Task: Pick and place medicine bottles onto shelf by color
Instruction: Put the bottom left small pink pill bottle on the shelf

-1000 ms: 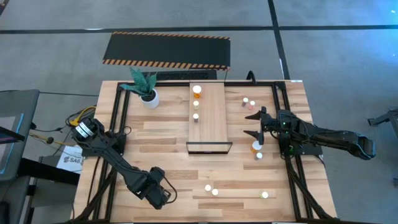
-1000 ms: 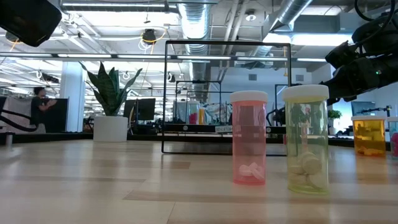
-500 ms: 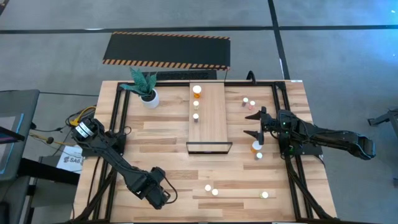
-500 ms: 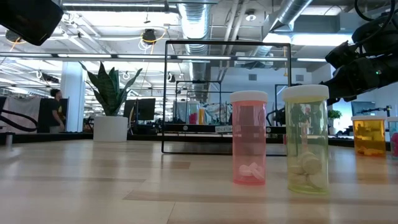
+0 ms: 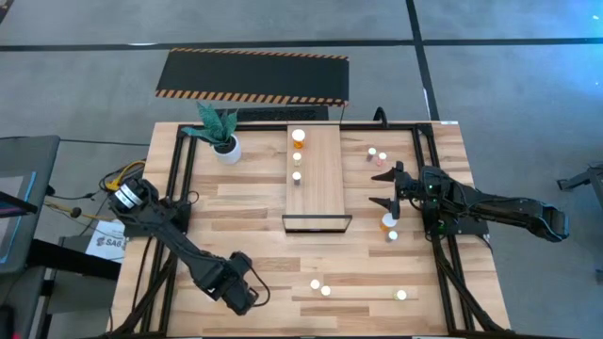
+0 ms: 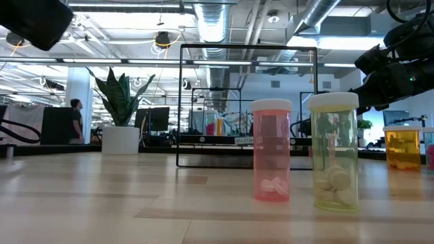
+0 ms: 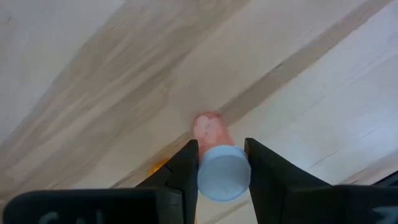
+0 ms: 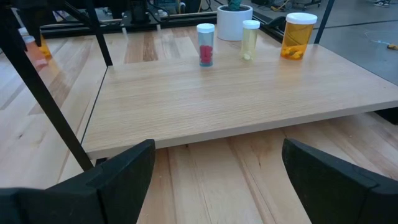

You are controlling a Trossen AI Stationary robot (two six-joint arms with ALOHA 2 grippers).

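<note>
The left tool [image 7: 217,171] squeezes a pink bottle [image 7: 214,152] over the plank tabletop [image 5: 245,198]. The right tool [image 5: 388,186] waits wide open beside the shelf [image 5: 320,179]. A person [image 6: 76,120] stands far behind.

Light: bright, even, from ceiling strip lamps [image 6: 129,59] in the room behind | Shadows: soft and faint under my arms on the desk [image 5: 254,202] | Glare: white caps wash out from above | Focus: pink bottle [image 7: 211,132] between my left tool [image 7: 222,168] fingers is blurred; low view's background is soft
</note>
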